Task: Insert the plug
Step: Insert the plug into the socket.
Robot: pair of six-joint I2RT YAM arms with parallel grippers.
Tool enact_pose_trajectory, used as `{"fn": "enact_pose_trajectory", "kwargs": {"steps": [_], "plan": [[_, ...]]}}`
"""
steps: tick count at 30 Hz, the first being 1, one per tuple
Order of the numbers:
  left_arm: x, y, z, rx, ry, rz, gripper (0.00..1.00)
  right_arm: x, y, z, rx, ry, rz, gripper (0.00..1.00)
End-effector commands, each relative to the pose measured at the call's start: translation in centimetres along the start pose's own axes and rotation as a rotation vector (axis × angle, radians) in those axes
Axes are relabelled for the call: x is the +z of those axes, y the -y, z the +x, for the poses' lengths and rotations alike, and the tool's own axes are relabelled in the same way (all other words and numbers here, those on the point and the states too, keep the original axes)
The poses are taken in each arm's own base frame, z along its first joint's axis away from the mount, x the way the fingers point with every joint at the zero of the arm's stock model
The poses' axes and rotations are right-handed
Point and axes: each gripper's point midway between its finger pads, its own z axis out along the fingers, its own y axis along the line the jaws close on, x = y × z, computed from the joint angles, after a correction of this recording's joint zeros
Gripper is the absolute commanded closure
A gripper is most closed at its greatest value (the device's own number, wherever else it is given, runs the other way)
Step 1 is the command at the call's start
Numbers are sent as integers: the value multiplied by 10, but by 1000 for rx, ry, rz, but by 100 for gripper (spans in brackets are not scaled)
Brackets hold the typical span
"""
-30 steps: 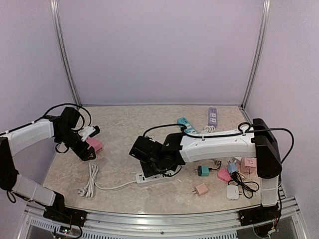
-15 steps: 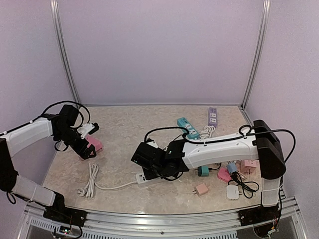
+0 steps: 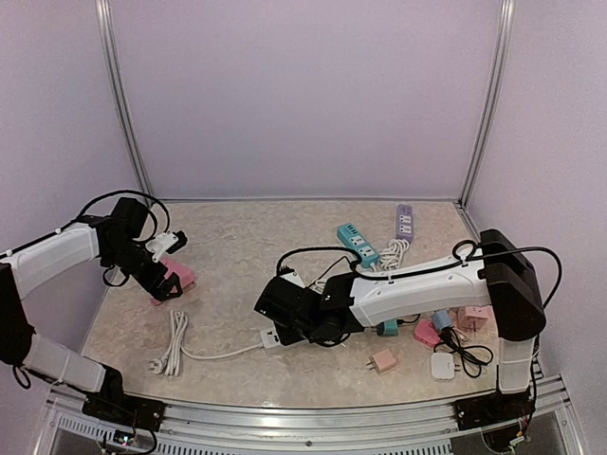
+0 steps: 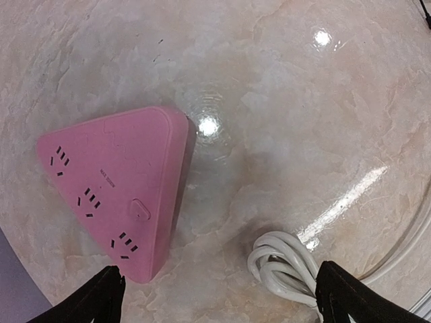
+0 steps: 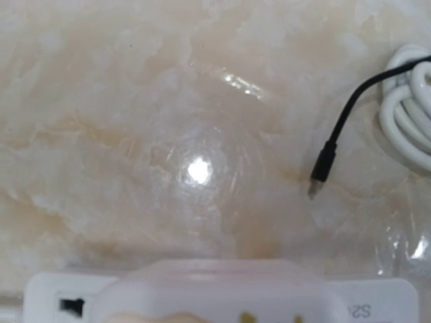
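In the right wrist view a white plug [image 5: 215, 289] fills the bottom edge, blurred, directly over the white power strip [image 5: 50, 299]. My right gripper [image 3: 282, 305] is shut on that plug and hides most of the strip [image 3: 271, 336] in the top view; its fingers do not show in the wrist view. My left gripper [image 4: 219, 296] stands open above bare table, with a pink triangular socket block [image 4: 118, 195] to its left and a coiled white cable [image 4: 286, 266] to its right. It holds nothing.
A loose black cable tip [image 5: 322, 173] lies beyond the strip. Teal [image 3: 355, 237] and purple [image 3: 405, 221] power strips lie at the back. Pink adapters [image 3: 472, 315], a peach plug [image 3: 382, 360] and a white charger [image 3: 443, 366] crowd the right side. Walls enclose the table.
My right gripper has come nearer and lower with the plug, now covering most of the white strip. My left gripper has opened wider and drawn slightly back from the pink block.
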Motion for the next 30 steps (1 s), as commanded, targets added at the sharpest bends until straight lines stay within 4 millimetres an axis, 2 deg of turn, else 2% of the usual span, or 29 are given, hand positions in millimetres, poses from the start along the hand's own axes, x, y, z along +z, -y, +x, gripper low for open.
{"fn": "enact_pose_trajectory", "kwargs": {"steps": [1, 5, 12, 17, 25, 27, 30], "plan": [[-8, -8, -8, -20, 37, -26, 3, 49, 72, 151, -50, -451, 170, 100], [-9, -10, -8, -28, 40, -30, 2, 45, 88, 168, -27, -505, 253, 100], [-11, -12, -8, -34, 38, -37, 3, 46, 99, 172, -97, -520, 333, 100], [-12, -15, -7, -37, 35, -48, 2, 41, 106, 166, -155, -515, 368, 100], [-15, -18, -7, -42, 38, -57, 3, 51, 109, 202, -193, -636, 359, 100], [-15, -20, -7, -43, 35, -63, 3, 51, 109, 201, -196, -632, 359, 100], [-17, -21, -7, -43, 35, -66, 3, 48, 104, 186, -206, -605, 354, 100]]}}
